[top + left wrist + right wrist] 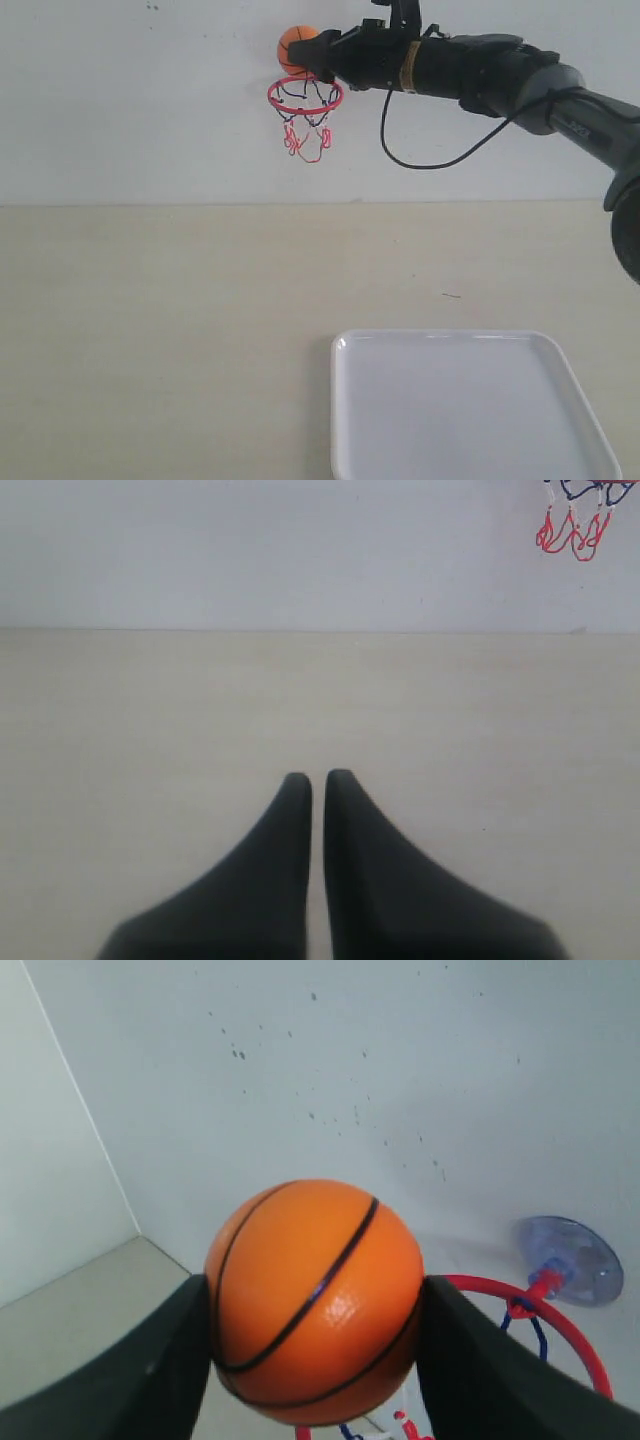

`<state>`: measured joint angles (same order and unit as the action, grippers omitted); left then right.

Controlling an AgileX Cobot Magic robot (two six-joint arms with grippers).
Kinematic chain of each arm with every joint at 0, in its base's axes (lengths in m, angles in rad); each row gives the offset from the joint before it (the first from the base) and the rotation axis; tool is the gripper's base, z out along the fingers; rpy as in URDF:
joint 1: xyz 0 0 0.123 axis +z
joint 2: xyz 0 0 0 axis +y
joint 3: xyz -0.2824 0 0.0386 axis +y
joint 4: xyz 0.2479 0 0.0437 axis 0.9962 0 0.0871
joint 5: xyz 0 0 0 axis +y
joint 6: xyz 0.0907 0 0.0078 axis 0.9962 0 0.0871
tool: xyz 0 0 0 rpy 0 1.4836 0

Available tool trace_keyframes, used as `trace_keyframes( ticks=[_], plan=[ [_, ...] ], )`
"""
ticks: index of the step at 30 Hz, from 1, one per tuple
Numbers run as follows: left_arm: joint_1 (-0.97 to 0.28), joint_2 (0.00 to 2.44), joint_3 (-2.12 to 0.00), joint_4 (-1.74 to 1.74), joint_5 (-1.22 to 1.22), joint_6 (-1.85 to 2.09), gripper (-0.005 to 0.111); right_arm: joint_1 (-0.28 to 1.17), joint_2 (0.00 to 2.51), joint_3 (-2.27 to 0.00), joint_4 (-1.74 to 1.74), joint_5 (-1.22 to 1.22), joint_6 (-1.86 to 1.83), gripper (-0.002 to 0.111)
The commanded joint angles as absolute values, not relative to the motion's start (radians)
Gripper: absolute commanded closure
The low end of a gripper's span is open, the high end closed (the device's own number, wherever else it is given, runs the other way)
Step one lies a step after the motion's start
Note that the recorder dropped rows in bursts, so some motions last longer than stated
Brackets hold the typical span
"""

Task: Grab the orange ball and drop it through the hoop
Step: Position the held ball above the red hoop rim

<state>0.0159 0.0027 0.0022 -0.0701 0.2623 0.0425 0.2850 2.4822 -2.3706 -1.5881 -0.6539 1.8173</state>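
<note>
The orange ball (296, 47) with black seams is held high against the white wall, just above the hoop (305, 97). My right gripper (304, 56) is shut on it, reaching in from the right. Seen from the right wrist, the ball (315, 1300) fills the space between the black fingers (150, 1370), with the red ring (560, 1325) and the bluish suction cup (570, 1260) behind it. The hoop's net (306, 135) hangs below the ring. My left gripper (318, 778) hovers low over the beige table, shut and holding nothing; the net's red ends (572, 535) show far off.
A white square tray (470, 350) lies on the beige table (160, 320) at the front right. A black cable (430, 160) loops down from the right arm. A white wall backs the table.
</note>
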Motion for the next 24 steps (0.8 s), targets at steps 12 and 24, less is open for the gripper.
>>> trace_keyframes(
  ticks=[12, 24],
  plan=[
    [0.019, 0.0, 0.0, -0.079, 0.255, 0.047, 0.103, 0.291, 2.487, -2.378, -1.59, -0.507, 1.833, 0.108],
    [0.019, 0.0, 0.0, -0.079, 0.255, 0.047, 0.103, 0.348, 2.487, -2.378, -1.591, -0.37, 1.782, 0.108]
  ],
)
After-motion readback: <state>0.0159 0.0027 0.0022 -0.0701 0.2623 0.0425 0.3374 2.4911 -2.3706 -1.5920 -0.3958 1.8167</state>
